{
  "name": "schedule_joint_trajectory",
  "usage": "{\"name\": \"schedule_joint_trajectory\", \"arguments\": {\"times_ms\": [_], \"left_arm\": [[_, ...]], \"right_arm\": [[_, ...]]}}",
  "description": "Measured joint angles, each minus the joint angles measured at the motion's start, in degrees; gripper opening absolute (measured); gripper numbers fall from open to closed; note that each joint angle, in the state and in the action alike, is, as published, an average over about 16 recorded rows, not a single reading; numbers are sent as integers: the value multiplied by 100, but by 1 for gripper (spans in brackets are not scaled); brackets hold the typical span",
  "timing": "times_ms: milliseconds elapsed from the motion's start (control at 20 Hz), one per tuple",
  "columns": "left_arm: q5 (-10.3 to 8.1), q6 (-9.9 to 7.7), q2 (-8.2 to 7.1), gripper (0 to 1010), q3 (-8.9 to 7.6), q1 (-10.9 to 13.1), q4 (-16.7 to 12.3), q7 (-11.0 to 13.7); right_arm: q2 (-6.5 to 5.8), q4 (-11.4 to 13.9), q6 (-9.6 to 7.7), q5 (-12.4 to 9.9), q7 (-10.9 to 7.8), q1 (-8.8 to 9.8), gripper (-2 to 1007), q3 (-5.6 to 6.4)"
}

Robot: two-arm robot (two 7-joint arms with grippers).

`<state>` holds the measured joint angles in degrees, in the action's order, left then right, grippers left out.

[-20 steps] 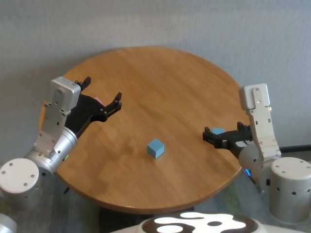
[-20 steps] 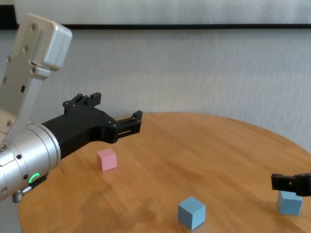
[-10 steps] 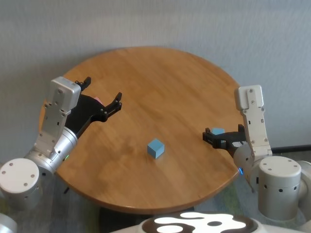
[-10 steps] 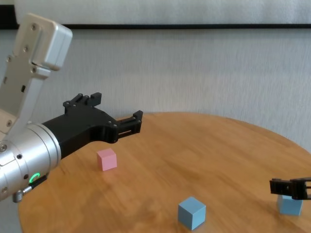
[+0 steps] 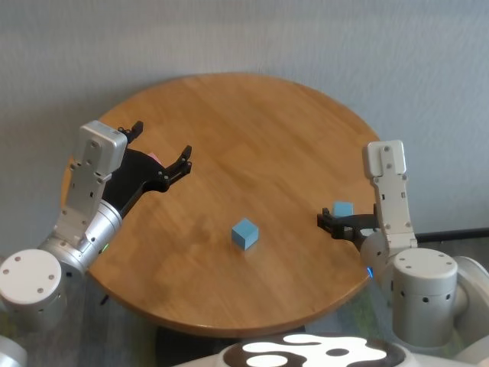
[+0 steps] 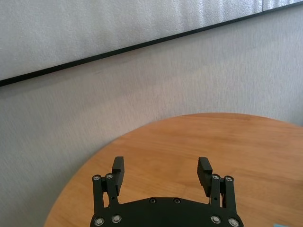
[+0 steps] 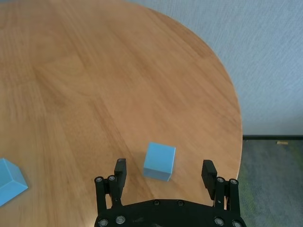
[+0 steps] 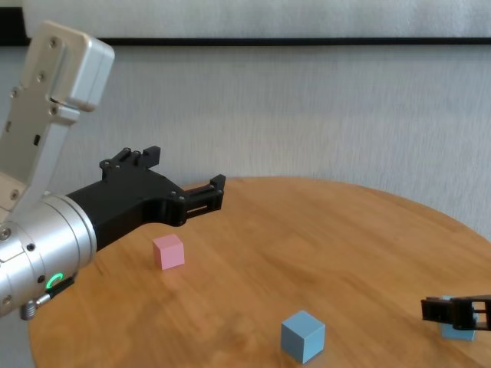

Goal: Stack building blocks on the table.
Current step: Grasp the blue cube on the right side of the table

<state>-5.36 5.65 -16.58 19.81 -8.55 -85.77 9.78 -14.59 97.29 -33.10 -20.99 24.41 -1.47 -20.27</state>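
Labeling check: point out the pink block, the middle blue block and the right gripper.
pink block [image 8: 169,251], chest view, front face.
middle blue block [image 5: 244,233], head view, top face.
right gripper [image 7: 165,174], right wrist view, between its open fingertips.

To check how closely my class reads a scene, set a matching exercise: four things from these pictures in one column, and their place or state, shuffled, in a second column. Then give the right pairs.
Column 1
1. pink block
2. middle blue block
3. right-edge blue block
4. left claw

Column 2
A. lies on the table in front of the open right claw, ungripped
B. open and empty, held above the table
C. alone near the table's centre
D. on the table below the left claw

Pairs: 1-D, 2-C, 3-A, 4-B
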Motion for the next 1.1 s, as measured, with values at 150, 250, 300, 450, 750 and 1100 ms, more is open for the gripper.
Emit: {"name": "schedule_joint_trajectory", "arguments": {"times_ms": [150, 250, 300, 450, 750, 1100], "left_arm": [[0, -1, 0, 1002, 0, 0, 0, 0], [-1, -1, 0, 1002, 0, 0, 0, 0], [-1, -1, 0, 1002, 0, 0, 0, 0], [-1, -1, 0, 1002, 0, 0, 0, 0], [-1, -1, 0, 1002, 0, 0, 0, 0], [-1, -1, 0, 1002, 0, 0, 0, -1]], "right_arm": [[115, -102, 16, 49, 61, -26, 1005, 11], [191, -169, 30, 78, 99, -45, 1005, 20], [227, -200, 37, 93, 118, -54, 1005, 26], [330, -288, 60, 139, 170, -83, 1005, 46], [494, -436, 88, 223, 235, -143, 1005, 92], [621, -596, 96, 320, 252, -208, 1005, 128]]}}
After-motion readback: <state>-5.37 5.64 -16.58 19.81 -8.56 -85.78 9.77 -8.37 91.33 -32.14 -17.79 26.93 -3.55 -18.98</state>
